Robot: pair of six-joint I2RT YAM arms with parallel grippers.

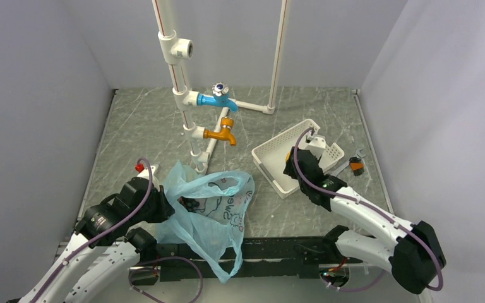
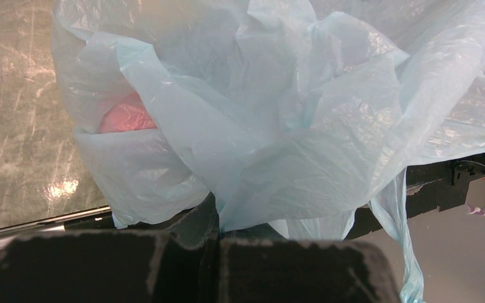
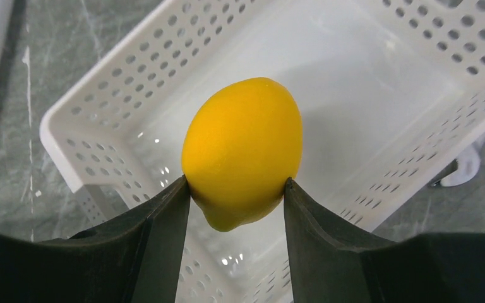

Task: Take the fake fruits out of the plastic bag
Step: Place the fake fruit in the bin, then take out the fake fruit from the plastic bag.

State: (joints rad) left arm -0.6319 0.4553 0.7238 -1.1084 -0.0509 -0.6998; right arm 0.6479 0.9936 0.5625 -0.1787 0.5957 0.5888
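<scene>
The light-blue plastic bag (image 1: 209, 208) lies at the table's near edge, one handle loop hanging over it. My left gripper (image 1: 164, 205) is shut on the bag's edge; in the left wrist view the film (image 2: 278, 126) bunches up from between my jaws (image 2: 220, 218). A red-orange fruit (image 2: 126, 117) shows through the bag's film. A dark shape (image 1: 192, 203) sits in the bag's mouth. My right gripper (image 3: 237, 183) is shut on an orange-yellow oval fruit (image 3: 243, 148) and holds it above the white basket (image 3: 101, 107). In the top view this gripper (image 1: 293, 165) is over the basket (image 1: 271, 151).
A white pipe frame with a blue tap (image 1: 218, 98) and an orange tap (image 1: 221, 134) stands at the back centre. A silver wrench (image 1: 333, 156) and a small orange-black object (image 1: 357, 165) lie right of the basket. A small red thing (image 1: 139, 167) sits by the left arm.
</scene>
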